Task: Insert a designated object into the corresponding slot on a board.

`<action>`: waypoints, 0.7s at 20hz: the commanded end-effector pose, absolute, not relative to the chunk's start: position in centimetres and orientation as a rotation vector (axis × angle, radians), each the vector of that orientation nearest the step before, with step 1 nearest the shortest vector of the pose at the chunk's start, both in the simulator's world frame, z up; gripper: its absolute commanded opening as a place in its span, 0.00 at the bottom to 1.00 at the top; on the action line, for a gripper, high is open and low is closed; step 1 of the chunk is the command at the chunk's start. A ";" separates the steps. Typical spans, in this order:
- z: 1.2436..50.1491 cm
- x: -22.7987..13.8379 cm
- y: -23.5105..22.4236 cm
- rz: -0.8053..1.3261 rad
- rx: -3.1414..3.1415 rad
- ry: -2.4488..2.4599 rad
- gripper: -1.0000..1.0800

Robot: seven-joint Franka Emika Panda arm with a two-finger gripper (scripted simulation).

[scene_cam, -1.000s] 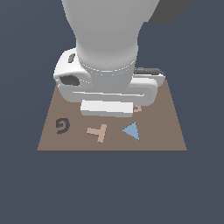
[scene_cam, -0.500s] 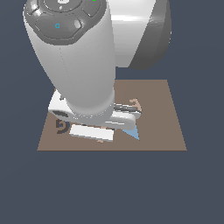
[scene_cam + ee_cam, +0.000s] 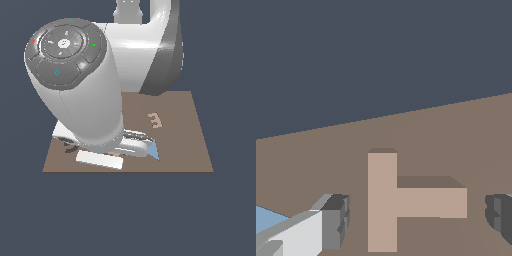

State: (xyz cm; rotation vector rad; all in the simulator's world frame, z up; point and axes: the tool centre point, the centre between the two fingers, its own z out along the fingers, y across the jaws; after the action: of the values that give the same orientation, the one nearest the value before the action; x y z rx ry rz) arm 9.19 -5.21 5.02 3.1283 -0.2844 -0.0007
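In the wrist view the tan T-shaped piece (image 3: 401,200) lies flat on the brown board (image 3: 456,135). My gripper (image 3: 418,220) is open and low over the board. One dark fingertip (image 3: 336,220) stands on one side of the T and the other on the opposite side, both with a small gap to it. In the exterior view my arm and hand (image 3: 100,160) cover the front left of the board (image 3: 185,145), hiding the T. The dark T-shaped slot shows in neither view.
A small tan E-shaped piece (image 3: 155,120) lies on the board toward the back. A blue triangle (image 3: 154,150) peeks out beside my hand; it also shows in the wrist view (image 3: 268,220). A dark mark (image 3: 67,147) is mostly hidden under the arm.
The arm has swung forward and down over the board's front left. It now covers the T piece and the dark G mark, which showed one second ago.
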 end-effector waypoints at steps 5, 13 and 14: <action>4.4 9.2 -5.2 0.000 3.128 -0.285 0.96; 3.0 9.3 -5.2 0.000 3.129 -0.287 0.00; 3.0 9.3 -5.2 0.000 3.129 -0.287 0.00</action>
State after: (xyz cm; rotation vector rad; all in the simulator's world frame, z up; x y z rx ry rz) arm 9.28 -5.22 3.08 3.1287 -0.2862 0.0002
